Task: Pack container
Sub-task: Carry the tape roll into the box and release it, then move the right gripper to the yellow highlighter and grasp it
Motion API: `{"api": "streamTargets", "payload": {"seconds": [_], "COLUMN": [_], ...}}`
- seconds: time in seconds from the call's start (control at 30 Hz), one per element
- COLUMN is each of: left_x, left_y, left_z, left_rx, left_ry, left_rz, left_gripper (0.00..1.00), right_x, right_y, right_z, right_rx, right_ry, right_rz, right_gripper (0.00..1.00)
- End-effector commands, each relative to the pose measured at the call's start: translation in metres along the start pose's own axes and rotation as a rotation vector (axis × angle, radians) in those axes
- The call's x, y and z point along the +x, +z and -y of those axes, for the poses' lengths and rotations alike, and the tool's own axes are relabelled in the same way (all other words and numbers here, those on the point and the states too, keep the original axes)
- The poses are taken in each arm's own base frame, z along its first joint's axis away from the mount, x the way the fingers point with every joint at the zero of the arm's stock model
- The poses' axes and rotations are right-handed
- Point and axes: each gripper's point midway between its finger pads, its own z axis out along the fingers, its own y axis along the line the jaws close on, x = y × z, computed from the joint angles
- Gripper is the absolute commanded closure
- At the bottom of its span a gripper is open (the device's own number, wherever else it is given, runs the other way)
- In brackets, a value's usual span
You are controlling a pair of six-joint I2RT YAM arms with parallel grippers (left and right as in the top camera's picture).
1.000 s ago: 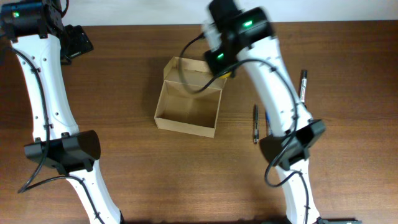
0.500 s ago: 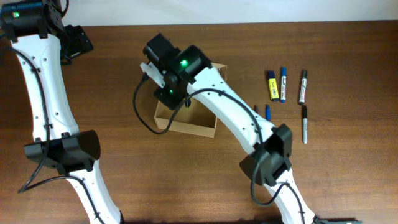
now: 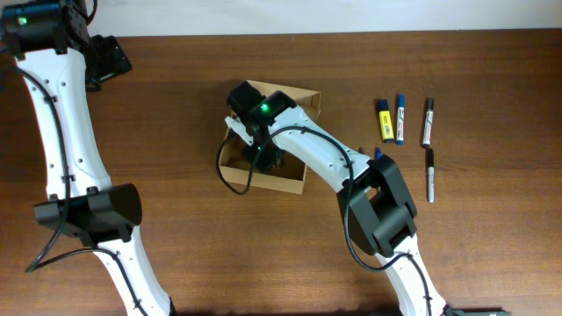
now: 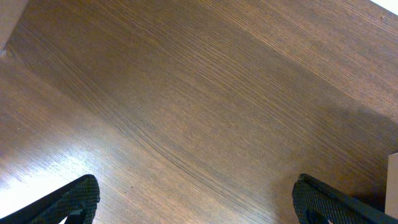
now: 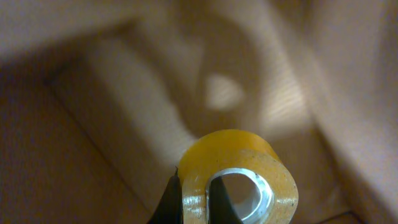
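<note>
Right hand (image 3: 266, 158) is clamped on the wall of a tape roll (image 5: 239, 168), an amber, glossy, translucent ring with a shiny pale core. The hand is down inside the container (image 3: 279, 183), a plain tan cardboard box with matte walls and its flap open at the far side. The box sits mid-table (image 3: 176, 132) on dark wood grain. To its right lie a yellow highlighter (image 3: 385, 120), a blue marker (image 3: 399, 118), a black marker (image 3: 428, 121) and a black pen (image 3: 430, 174). Left hand (image 3: 105, 60) is at the far-left corner, fingers wide apart.

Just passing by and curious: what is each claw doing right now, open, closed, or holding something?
Left claw: open, holding nothing.
Right claw: shut on a yellow tape roll.
</note>
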Motion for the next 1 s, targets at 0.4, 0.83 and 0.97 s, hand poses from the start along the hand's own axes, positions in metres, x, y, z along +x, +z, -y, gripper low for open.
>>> {"api": "streamTargets", "payload": {"seconds": [0.4, 0.83, 0.97], "left_x": [-0.001, -0.001, -0.001], "left_y": [-0.007, -0.007, -0.007], "left_z": [-0.004, -0.004, -0.004], "left_rx": [0.0, 0.0, 0.0], "left_ry": [0.006, 0.006, 0.006], "left_rz": [0.014, 0.014, 0.014], "left_gripper": [0.0, 0.0, 0.0], "right_x": [-0.035, 0.002, 0.045], "right_y": [-0.115, -0.234, -0.211], "right_z": [0.027, 0.164, 0.223], "right_rx": [0.149, 0.329, 0.313], "right_ry": [0.083, 0.505, 0.673], "right_rz": [0.153, 0.348, 0.267], "right_gripper": [0.44, 0.44, 0.44]}}
